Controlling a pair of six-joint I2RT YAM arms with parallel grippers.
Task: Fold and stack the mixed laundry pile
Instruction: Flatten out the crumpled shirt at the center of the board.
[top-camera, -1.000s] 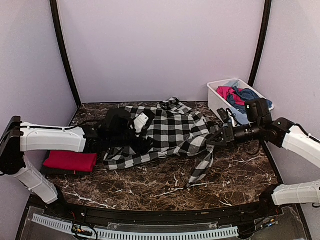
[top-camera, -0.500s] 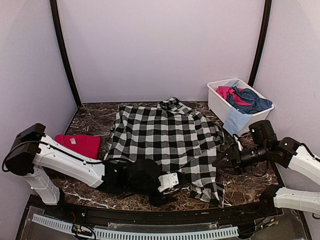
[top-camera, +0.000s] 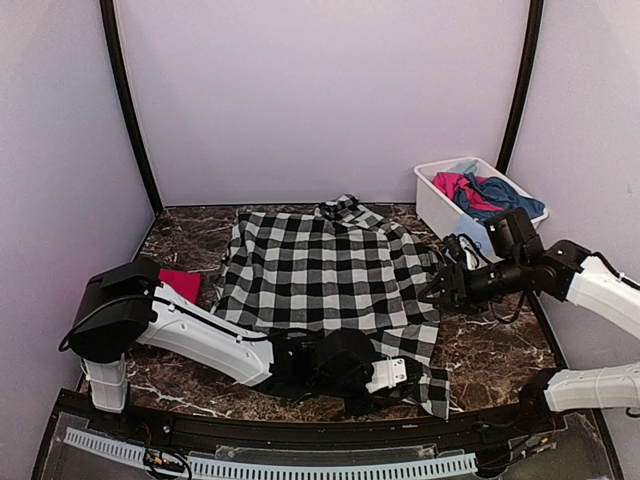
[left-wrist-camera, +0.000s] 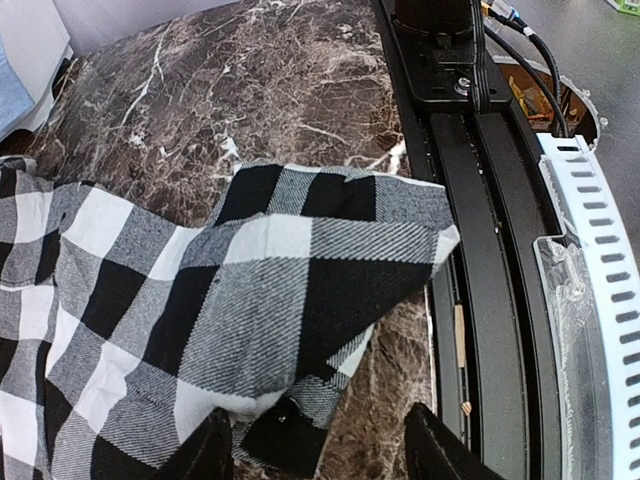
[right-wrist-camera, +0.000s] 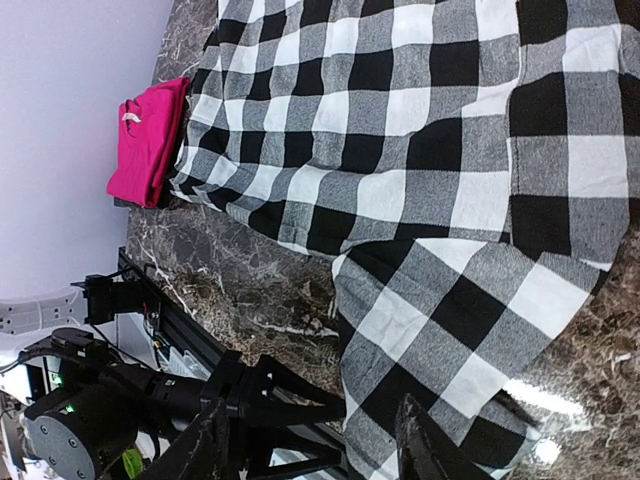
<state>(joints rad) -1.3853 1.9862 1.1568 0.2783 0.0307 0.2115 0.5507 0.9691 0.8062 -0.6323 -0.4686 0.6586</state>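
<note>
Two hands gape empty: the left hand (left-wrist-camera: 325, 452) and right hand (right-wrist-camera: 310, 440). Best to smooth the checked shirt's (top-camera: 320, 265) rumpled near corner flat before folding.

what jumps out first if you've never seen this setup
A big black-and-white checked shirt lies spread out across the middle of the dark marble table, with the left pincer at its near right corner. A folded red tee sits at the left, and a white tub of clothes stands far right.
</note>
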